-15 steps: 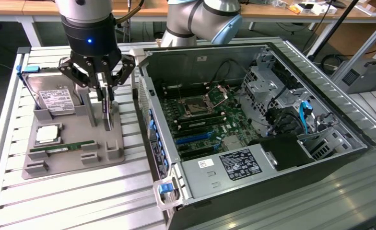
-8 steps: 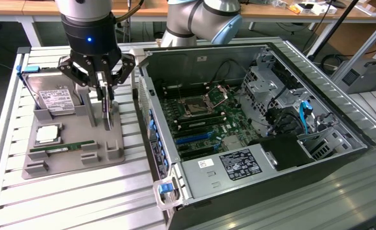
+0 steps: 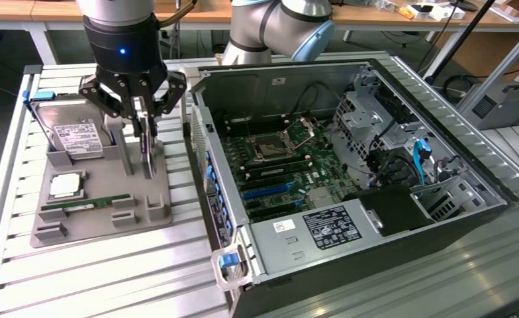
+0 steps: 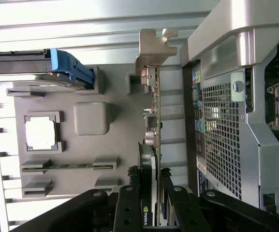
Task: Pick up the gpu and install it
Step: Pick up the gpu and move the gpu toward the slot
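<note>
Wrist view: the gpu (image 4: 156,121) is seen edge-on, clamped between the black fingers (image 4: 129,208) of the gripper (image 4: 151,193), which are drawn in partway onto the thin card. Its silvery bracket (image 4: 154,48) is at the end away from them. In the exterior view, the gripper (image 3: 141,129) is pointed straight down. The gpu (image 3: 148,159) is held upright over the grey parts tray (image 3: 92,225), just beside the open computer case (image 3: 286,83), on the exterior view's left.
</note>
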{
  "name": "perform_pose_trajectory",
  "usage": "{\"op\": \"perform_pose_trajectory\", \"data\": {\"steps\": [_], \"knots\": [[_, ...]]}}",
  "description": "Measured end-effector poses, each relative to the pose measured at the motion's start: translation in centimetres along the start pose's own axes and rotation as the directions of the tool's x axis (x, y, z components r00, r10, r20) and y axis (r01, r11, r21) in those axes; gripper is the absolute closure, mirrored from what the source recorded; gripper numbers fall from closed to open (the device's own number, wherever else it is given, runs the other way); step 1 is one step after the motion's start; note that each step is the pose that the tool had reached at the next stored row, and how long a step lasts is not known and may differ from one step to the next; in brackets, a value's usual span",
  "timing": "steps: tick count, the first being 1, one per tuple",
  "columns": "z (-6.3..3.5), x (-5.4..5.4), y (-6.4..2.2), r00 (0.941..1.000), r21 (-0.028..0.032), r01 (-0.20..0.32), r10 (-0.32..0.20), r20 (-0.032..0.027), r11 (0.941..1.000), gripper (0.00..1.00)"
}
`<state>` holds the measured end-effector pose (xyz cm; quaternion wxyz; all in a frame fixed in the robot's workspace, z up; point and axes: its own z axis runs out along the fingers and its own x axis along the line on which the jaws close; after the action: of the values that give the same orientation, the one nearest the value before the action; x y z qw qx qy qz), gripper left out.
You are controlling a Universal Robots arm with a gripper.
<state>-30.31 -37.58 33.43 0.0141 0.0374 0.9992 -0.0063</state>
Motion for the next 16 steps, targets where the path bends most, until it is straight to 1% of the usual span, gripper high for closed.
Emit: {"op": "perform_pose_trajectory", "data": {"steps": [16], "knots": [[-0.64, -0.02, -0.01, 1.0, -0.0001, 0.0, 0.0, 0.0001, 1.0, 0.73]]}}
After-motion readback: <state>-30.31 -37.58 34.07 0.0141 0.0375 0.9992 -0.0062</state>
